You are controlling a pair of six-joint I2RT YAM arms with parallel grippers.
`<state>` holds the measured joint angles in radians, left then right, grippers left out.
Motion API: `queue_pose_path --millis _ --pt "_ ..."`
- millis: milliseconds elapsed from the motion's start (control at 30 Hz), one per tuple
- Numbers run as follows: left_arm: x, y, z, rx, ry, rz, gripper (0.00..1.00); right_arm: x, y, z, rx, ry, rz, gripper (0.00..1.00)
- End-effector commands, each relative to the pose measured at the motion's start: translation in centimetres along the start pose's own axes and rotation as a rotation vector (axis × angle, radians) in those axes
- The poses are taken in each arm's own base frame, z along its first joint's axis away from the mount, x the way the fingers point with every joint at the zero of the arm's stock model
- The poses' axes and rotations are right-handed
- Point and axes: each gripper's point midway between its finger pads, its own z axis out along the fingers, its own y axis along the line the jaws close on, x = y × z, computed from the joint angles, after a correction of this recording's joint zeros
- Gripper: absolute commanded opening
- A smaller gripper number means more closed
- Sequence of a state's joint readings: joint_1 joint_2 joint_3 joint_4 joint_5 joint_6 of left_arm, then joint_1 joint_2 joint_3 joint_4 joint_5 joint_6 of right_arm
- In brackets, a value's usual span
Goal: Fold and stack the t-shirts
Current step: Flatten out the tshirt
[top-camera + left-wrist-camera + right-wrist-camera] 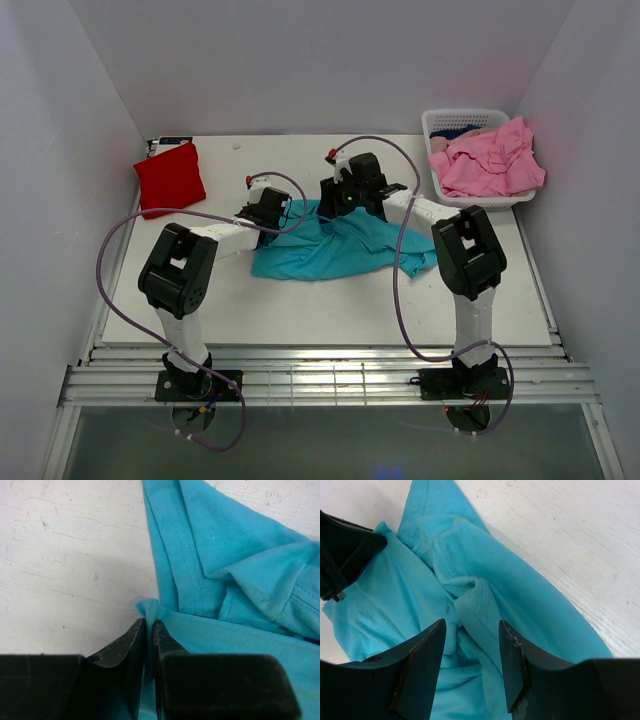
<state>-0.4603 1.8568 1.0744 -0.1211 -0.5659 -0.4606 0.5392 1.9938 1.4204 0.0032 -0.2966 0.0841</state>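
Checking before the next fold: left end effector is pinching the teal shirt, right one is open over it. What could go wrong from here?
1. The left end effector pinches only a thin bit of edge on the teal shirt; a pull could slip it free.
2. The right end effector hangs open over a bunched ridge, so closing may grab several layers and fold in wrinkles.

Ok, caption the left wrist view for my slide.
Left jaws shut on a fold of the teal shirt on the white table.
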Motion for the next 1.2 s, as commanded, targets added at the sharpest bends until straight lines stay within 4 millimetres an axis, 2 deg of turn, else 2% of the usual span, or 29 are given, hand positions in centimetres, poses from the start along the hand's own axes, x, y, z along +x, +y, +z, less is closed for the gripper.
queue_pose_path --millis 0,33,100,233,300,333,367,400,433,500,533,600,733,800,833,900,933,1167 --pt "-2.9 0.2 -1.3 0.003 -0.056 -0.037 0.23 -2.1 1.2 1.6 -0.068 -0.048 -0.003 0.53" --pt "-2.9 0.3 -1.3 0.002 -0.056 -0.035 0.23 -1.5 1.0 2.3 -0.069 -0.030 0.004 0.53" --pt "-2.9 0.3 -1.4 0.001 -0.057 -0.038 0.23 -1.5 1.2 2.9 -0.077 -0.024 0.006 0.53" --pt "-2.8 0.4 -1.4 -0.003 -0.056 -0.035 0.22 -0.5 1.2 3.9 -0.081 -0.005 0.009 0.52" --pt "-2.8 0.4 -1.3 -0.004 -0.057 -0.035 0.23 -0.2 1.0 4.2 -0.071 0.000 0.012 0.48" --pt "-2.8 0.4 -1.3 -0.004 -0.057 -0.037 0.23 0.1 0.8 4.5 -0.069 0.009 0.016 0.45" --pt "-2.8 0.4 -1.3 -0.004 -0.058 -0.039 0.23 0.1 0.7 4.6 -0.064 0.012 0.017 0.29" --pt "-2.8 0.4 -1.2 -0.005 -0.058 -0.036 0.23 0.3 0.6 4.7 -0.057 0.016 0.015 0.21" --pt "-2.9 0.5 -1.2 -0.013 -0.063 -0.037 0.22 0.1 0.3 4.6 -0.044 0.012 0.015 0.15" --pt "-3.4 0.9 -1.1 -0.028 -0.077 -0.038 0.22 0.1 -0.6 4.0 0.012 0.003 -0.002 0.08" --pt "-4.3 1.5 -1.0 -0.047 -0.092 -0.045 0.22 -1.1 -0.6 2.9 0.034 -0.027 -0.022 0.08" --pt "-5.6 2.3 -1.0 -0.059 -0.112 -0.065 0.22 -1.8 -1.9 1.6 0.115 -0.039 -0.056 0.08" --pt "-8.9 5.9 -0.5 -0.089 -0.142 -0.164 0.22 -4.7 -3.8 -3.3 0.248 -0.059 -0.083 0.08" --pt "-9.6 7.1 -0.6 -0.109 -0.154 -0.186 0.22 -5.0 -5.2 -5.3 0.316 -0.057 -0.109 0.08" --pt "-10.2 8.1 -1.0 -0.124 -0.168 -0.202 0.22 -5.6 -5.5 -7.0 0.351 -0.063 -0.126 0.08" --pt "-10.6 9.1 -1.6 -0.156 -0.190 -0.205 0.22 -4.9 -6.7 -8.7 0.427 -0.040 -0.133 0.08" --pt "-11.3 9.5 -2.1 -0.157 -0.211 -0.214 0.22 -5.2 -7.0 -10.2 0.471 -0.042 -0.148 0.08" --pt "-11.8 10.2 -3.2 -0.173 -0.222 -0.231 0.21 -2.4 -9.7 -15.7 0.690 0.028 -0.123 0.08"
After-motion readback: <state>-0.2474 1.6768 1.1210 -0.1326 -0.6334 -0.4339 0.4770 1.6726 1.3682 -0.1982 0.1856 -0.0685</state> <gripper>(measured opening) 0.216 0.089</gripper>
